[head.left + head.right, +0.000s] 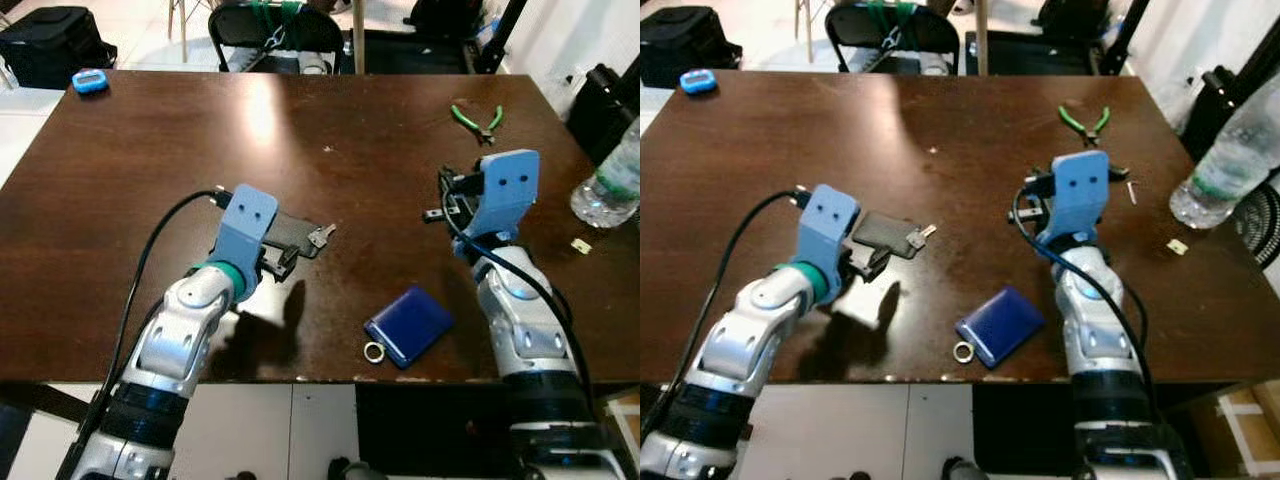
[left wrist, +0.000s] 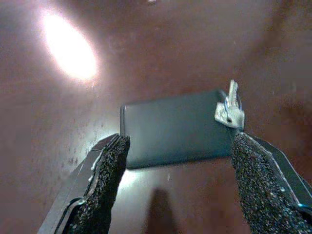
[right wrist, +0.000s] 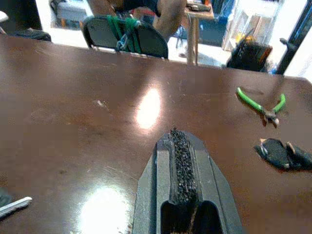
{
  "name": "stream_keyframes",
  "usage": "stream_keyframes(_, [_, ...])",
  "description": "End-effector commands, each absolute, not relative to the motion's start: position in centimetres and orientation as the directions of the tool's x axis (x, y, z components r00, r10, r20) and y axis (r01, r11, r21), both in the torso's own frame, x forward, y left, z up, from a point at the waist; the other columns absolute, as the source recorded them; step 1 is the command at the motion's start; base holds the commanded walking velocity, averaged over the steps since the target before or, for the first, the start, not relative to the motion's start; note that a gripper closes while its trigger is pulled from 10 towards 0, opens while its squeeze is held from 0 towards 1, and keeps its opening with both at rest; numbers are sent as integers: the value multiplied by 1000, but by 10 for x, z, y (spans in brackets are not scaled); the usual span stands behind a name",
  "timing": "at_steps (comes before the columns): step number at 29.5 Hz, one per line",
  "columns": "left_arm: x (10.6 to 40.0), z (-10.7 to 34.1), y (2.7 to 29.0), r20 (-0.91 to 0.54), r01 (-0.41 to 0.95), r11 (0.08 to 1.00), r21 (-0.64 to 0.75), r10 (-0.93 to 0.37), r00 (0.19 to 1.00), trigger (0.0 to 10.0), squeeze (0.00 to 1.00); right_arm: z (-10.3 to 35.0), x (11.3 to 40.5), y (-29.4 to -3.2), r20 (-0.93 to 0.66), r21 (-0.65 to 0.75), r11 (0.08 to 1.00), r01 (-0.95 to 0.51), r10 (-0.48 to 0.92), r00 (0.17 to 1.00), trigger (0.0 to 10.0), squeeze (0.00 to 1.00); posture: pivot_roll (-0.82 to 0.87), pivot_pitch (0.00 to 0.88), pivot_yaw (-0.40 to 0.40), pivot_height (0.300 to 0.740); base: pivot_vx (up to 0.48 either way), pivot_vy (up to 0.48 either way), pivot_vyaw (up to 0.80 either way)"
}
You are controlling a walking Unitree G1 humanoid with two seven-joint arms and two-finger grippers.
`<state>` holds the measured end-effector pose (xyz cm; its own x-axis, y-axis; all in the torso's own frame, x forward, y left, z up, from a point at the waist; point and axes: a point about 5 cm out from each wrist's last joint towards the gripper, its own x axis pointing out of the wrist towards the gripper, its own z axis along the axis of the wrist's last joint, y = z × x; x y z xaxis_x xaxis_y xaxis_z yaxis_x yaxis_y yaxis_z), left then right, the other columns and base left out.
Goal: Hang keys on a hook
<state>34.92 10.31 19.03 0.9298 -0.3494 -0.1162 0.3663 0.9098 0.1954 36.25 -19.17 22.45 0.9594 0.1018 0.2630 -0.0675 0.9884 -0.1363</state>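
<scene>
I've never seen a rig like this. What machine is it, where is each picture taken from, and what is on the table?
A humanoid robot with two silver arms stands at a brown table. Two pictures come from its head, looking down; the other two come from cameras on its wrists.

The left gripper is open around a dark key fob with a silver key, not yet gripping it. The right gripper is shut and holds nothing.

Also on the table: a blue wallet with a ring, green pliers, a bottle.
</scene>
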Motion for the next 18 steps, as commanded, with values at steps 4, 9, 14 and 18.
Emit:
stream_keyframes(4, [353, 185, 92, -140, 392, 901, 186, -370, 918, 10000, 0, 223, 367, -195, 237, -118, 990, -75, 102, 966, 10000, 0, -179, 148, 88, 740, 0, 0, 0])
stream_keyframes(9, [366, 187, 88, -153, 361, 911, 199, -335, 930, 10000, 0, 218, 372, -187, 214, -121, 987, -110, 134, 968, 10000, 0, -179, 177, 92, 740, 0, 0, 0])
stream_keyframes(14, [374, 188, 89, -155, 351, 912, 211, -323, 933, 10000, 0, 216, 372, -186, 209, -125, 985, -119, 144, 967, 10000, 0, -185, 199, 104, 740, 0, 0, 0])
stream_keyframes(18, [377, 189, 86, -160, 369, 902, 223, -339, 927, 10000, 0, 218, 372, -188, 213, -134, 984, -119, 146, 966, 10000, 0, -204, 215, 120, 740, 0, 0, 0])
